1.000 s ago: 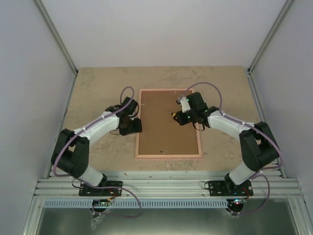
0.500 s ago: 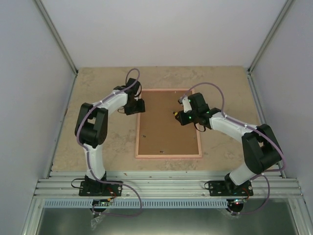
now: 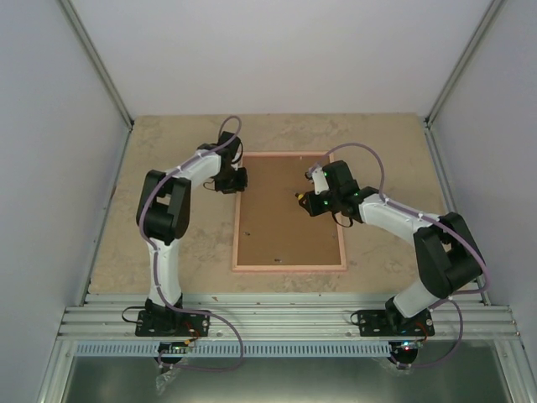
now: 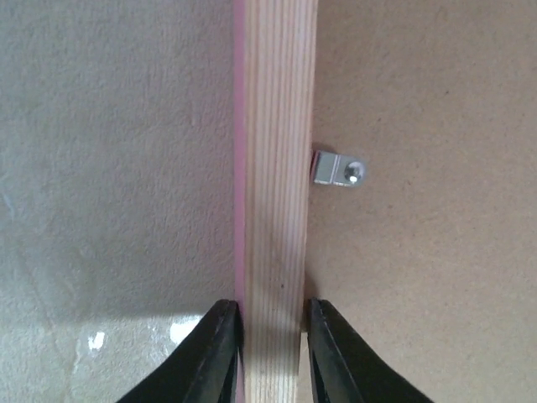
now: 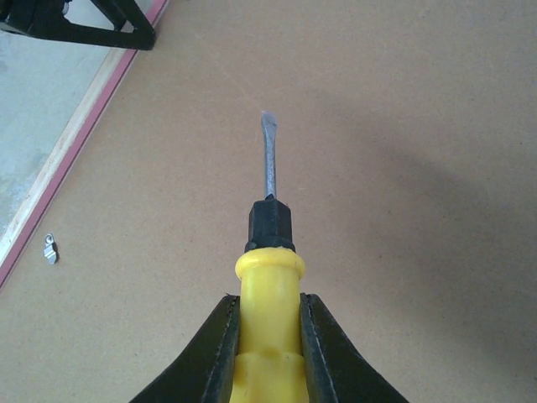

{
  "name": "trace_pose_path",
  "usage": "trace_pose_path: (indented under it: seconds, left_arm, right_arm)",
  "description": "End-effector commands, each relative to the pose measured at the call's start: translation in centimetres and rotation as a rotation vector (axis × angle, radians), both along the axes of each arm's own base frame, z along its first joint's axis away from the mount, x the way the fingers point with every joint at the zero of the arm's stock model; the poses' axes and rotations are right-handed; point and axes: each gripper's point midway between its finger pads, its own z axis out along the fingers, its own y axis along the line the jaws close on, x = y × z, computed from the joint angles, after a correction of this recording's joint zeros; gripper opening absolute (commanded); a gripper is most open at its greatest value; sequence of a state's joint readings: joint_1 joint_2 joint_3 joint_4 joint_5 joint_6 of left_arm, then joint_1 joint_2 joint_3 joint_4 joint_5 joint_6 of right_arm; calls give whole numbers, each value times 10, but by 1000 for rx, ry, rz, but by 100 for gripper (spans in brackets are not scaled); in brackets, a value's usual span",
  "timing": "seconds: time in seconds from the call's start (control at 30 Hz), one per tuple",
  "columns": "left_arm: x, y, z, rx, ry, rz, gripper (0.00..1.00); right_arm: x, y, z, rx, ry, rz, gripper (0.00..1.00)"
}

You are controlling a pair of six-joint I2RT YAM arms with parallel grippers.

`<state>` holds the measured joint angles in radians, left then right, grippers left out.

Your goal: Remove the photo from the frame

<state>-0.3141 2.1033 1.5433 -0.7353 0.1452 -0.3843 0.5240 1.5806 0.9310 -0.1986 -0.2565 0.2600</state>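
Observation:
The pink frame (image 3: pixel 289 267) lies face down mid-table, its brown fibreboard back (image 3: pixel 288 210) up. The photo is hidden under the board. My left gripper (image 3: pixel 237 182) is shut on the frame's left rail near the far corner; in the left wrist view its fingers (image 4: pixel 220 353) pinch the pale wooden rail (image 4: pixel 275 151), with a small metal clip (image 4: pixel 338 168) just ahead on the board. My right gripper (image 3: pixel 312 200) is shut on a yellow-handled screwdriver (image 5: pixel 268 294), its flat blade (image 5: pixel 268 159) held over the board (image 5: pixel 403 210).
A second metal clip (image 5: pixel 50 248) sits at the board's left edge in the right wrist view. Grey walls enclose the beige tabletop (image 3: pixel 168 151) on three sides. An aluminium rail (image 3: pixel 285 319) runs along the near edge.
My left arm has swung from the frame's left-middle up to its far-left corner and closed on the rail. The right gripper with the screwdriver has hardly moved.

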Motion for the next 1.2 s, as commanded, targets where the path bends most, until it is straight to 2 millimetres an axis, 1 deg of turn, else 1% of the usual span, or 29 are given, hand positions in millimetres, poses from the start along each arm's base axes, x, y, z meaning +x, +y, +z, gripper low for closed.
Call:
trace_pose_path:
  seconds: [0.0, 0.13, 0.23, 0.43, 0.57, 0.77, 0.97, 1.17]
  left_arm:
    - [-21, 1, -6, -13, 55, -21, 21]
    - [-39, -3, -4, -36, 65, -38, 14]
    - [-54, -9, -3, -42, 69, -57, 13]
    - [-81, -23, 4, -51, 63, -81, 12]
    - [-94, -29, 7, -65, 61, -75, 12]
    - [-107, -32, 11, -79, 57, -67, 12]
    - [-113, -32, 9, -88, 64, -57, 12]
    - [-114, -32, 9, -92, 65, -51, 12]
  right_arm:
    - [5, 7, 4, 40, -7, 17, 1]
    - [7, 14, 6, 54, -4, 37, 0]
    - [7, 23, 5, 66, 11, 65, 0]
    - [4, 42, 3, 86, 20, 122, 0]
    - [-2, 58, -1, 98, 34, 178, 0]
    - [-9, 81, -5, 122, 50, 262, 1]
    - [-16, 95, -15, 130, 79, 323, 0]
    - [-26, 107, -26, 137, 119, 376, 0]
